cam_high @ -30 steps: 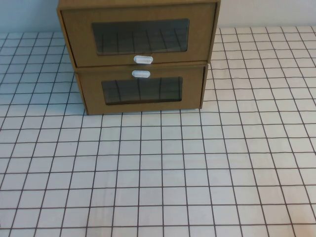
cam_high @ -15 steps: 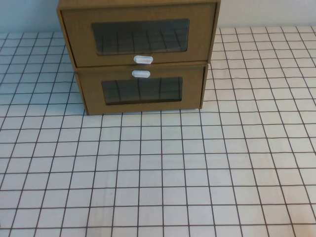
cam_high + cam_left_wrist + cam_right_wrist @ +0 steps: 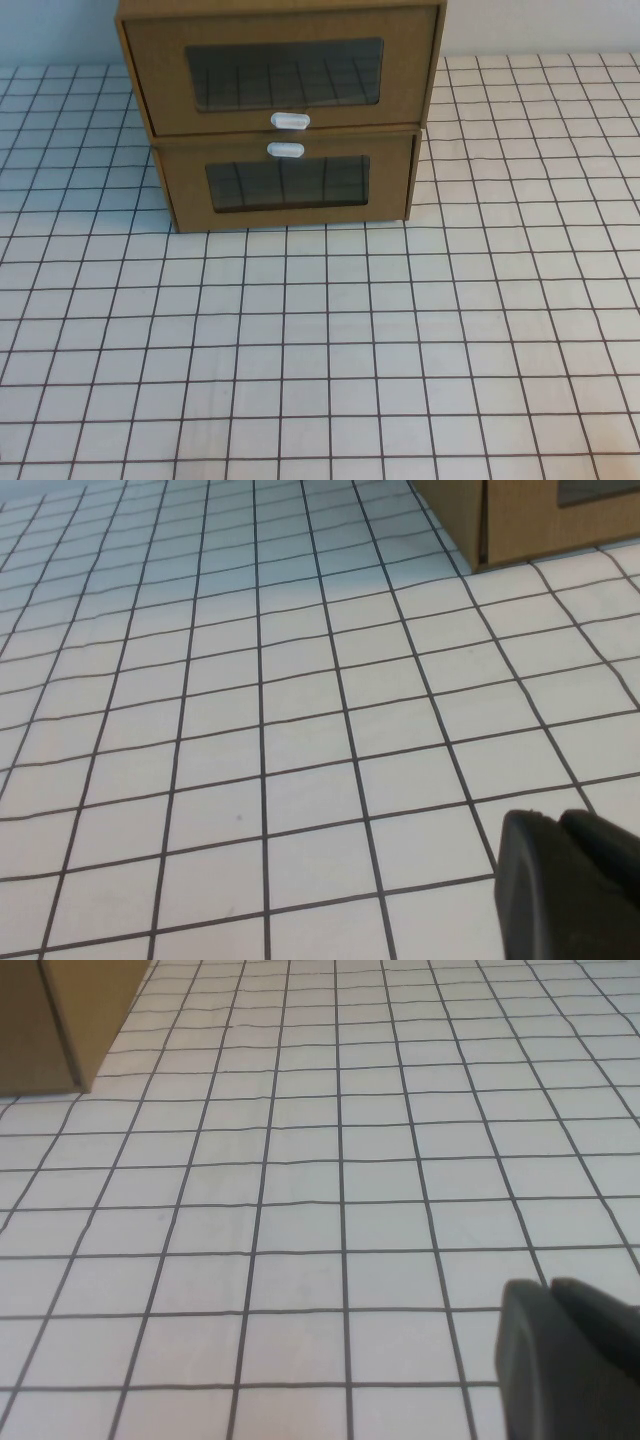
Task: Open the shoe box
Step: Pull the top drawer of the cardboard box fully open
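Two brown cardboard shoe boxes (image 3: 285, 110) are stacked at the back of the table, each with a dark window and a small white handle. The upper handle (image 3: 290, 121) and lower handle (image 3: 285, 150) lie flat against shut fronts. Neither arm appears in the high view. My left gripper (image 3: 560, 820) is shut over the checked cloth, with a corner of the box (image 3: 520, 520) far ahead of it. My right gripper (image 3: 550, 1290) is shut too, well away from the box corner (image 3: 60, 1020). Neither holds anything.
A white cloth with a dark grid (image 3: 330, 350) covers the whole table. A pale wall rises behind the boxes. Open cloth lies in front of and to both sides of the boxes.
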Controlling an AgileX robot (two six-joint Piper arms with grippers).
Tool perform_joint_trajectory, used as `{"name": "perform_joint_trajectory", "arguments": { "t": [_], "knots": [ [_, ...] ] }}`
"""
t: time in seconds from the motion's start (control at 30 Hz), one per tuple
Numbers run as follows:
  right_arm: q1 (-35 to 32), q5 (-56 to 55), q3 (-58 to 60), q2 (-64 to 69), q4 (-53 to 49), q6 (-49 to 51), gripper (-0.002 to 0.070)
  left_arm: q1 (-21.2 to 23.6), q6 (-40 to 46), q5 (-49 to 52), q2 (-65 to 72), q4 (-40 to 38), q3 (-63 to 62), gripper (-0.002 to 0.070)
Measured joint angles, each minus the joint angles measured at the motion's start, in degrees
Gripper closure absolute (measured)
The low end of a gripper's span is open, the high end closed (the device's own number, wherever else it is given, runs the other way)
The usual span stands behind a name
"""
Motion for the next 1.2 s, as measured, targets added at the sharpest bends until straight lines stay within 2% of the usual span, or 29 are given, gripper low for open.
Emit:
{"name": "perform_joint_trajectory", "arguments": {
  "t": [0.23,0.3,0.43,0.57,0.8,1.0,1.2],
  "knots": [
    [0.00,0.00,0.00,0.00,0.00,0.00,0.0689,0.00,-4.14,-1.00,0.00,-0.59,0.00,0.0677],
    [0.00,0.00,0.00,0.00,0.00,0.00,0.0690,0.00,-7.63,-2.70,0.00,-3.17,0.00,0.0677],
    [0.00,0.00,0.00,0.00,0.00,0.00,0.0690,0.00,-13.45,-9.06,0.00,-13.44,0.00,0.0677],
    [0.00,0.00,0.00,0.00,0.00,0.00,0.0689,0.00,-15.27,-13.86,0.00,-23.29,0.00,0.0677],
    [0.00,0.00,0.00,0.00,0.00,0.00,0.0689,0.00,-15.49,-18.69,0.00,-26.34,0.00,0.0677],
    [0.00,0.00,0.00,0.00,0.00,0.00,0.0689,0.00,-13.61,-8.97,3.19,-26.34,-6.41,0.0677],
    [0.00,0.00,0.00,0.00,0.00,0.00,0.0689,0.00,-5.11,3.49,20.14,-25.99,-22.60,0.0677]
  ]
}}
